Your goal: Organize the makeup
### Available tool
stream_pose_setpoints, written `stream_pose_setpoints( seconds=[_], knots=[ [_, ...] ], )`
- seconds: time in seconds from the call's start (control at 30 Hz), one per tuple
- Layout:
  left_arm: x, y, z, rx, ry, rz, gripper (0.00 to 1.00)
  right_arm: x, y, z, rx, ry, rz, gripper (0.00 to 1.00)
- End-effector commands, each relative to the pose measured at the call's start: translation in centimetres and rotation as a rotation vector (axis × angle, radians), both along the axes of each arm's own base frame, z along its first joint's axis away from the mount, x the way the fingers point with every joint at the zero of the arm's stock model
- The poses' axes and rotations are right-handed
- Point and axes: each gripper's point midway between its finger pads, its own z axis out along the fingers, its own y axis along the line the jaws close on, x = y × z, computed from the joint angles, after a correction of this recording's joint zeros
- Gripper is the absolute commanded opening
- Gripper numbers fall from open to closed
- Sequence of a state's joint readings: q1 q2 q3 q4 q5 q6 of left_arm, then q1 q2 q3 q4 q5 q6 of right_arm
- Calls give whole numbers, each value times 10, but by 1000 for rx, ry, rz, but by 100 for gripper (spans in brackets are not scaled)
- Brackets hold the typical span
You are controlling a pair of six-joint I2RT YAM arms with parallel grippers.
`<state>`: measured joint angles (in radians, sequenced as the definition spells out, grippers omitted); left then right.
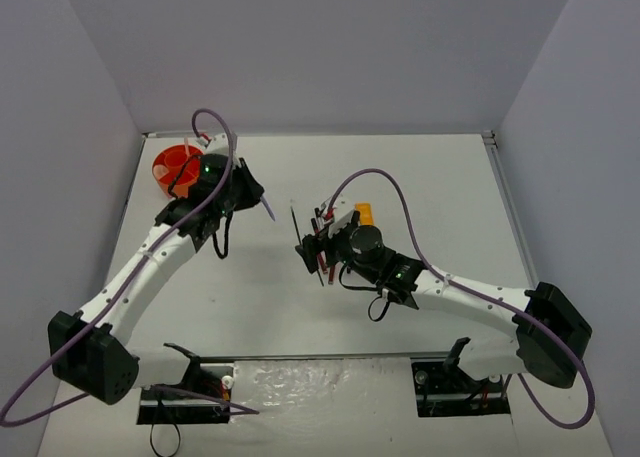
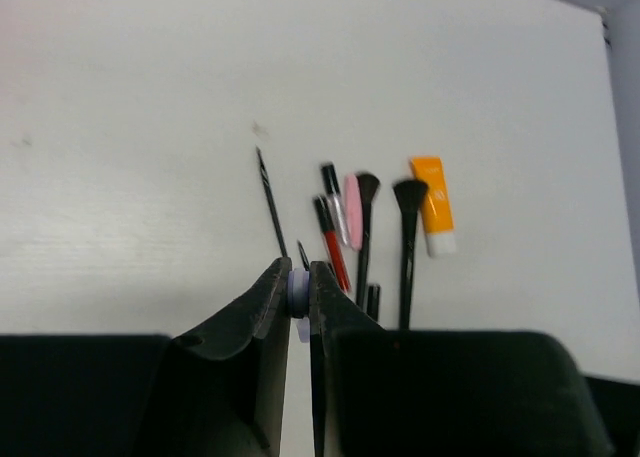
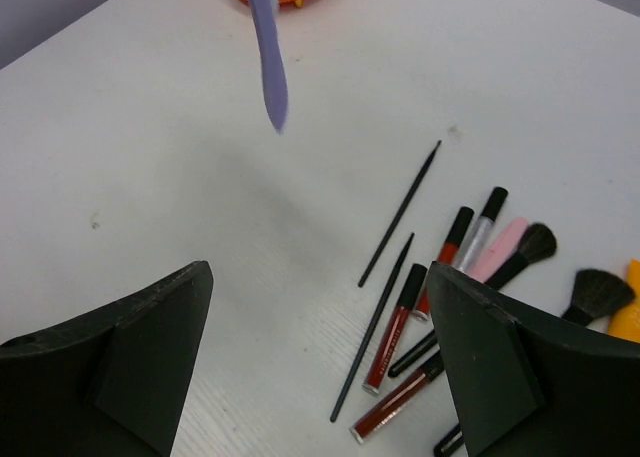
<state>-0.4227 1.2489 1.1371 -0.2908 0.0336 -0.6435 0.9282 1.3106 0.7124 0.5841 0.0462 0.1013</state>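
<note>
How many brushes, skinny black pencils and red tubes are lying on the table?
Brushes: 2
Thin black pencils: 2
Red tubes: 3
Total: 7

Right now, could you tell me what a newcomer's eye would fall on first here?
The left gripper, shut on a lilac stick, hovers near the orange holder at the far left. Mid-table lies a row of makeup, from a thin black pencil to an orange-white tube, with the right gripper open above it.
</note>
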Motion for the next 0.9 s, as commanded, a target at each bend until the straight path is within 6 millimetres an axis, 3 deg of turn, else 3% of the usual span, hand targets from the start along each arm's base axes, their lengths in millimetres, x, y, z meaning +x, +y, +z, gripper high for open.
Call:
stream_pose_setpoints(
  seconds=[0.0, 0.1, 0.2, 0.27, 0.3, 0.37, 0.43, 0.53, 0.7, 0.87],
  knots=[
    [58, 66, 57, 167, -158, 196, 0, 14, -26, 22, 49, -34, -113, 88],
    [102, 112, 75, 241, -186, 317, 0, 13, -35, 11, 45, -16, -139, 97],
    [141, 139, 83, 255, -203, 353, 0, 15, -41, 6, 46, -4, -161, 100],
    [166, 154, 85, 257, -209, 366, 0, 16, -43, 4, 48, 1, -171, 100],
    [180, 171, 71, 265, -180, 392, 0, 17, -43, 2, 48, 6, -172, 100],
    [198, 191, 78, 269, -200, 420, 0, 17, -43, 0, 48, 9, -170, 100],
    [213, 213, 87, 280, -225, 445, 0, 18, -43, -4, 47, 15, -168, 100],
    [235, 242, 77, 302, -214, 458, 0, 21, -44, -13, 38, 32, -174, 100],
    [256, 268, 75, 325, -226, 450, 0, 24, -43, -21, 26, 50, -173, 100],
    [271, 279, 51, 324, -210, 419, 0, 25, -42, -26, 21, 61, -164, 100]
  ],
)
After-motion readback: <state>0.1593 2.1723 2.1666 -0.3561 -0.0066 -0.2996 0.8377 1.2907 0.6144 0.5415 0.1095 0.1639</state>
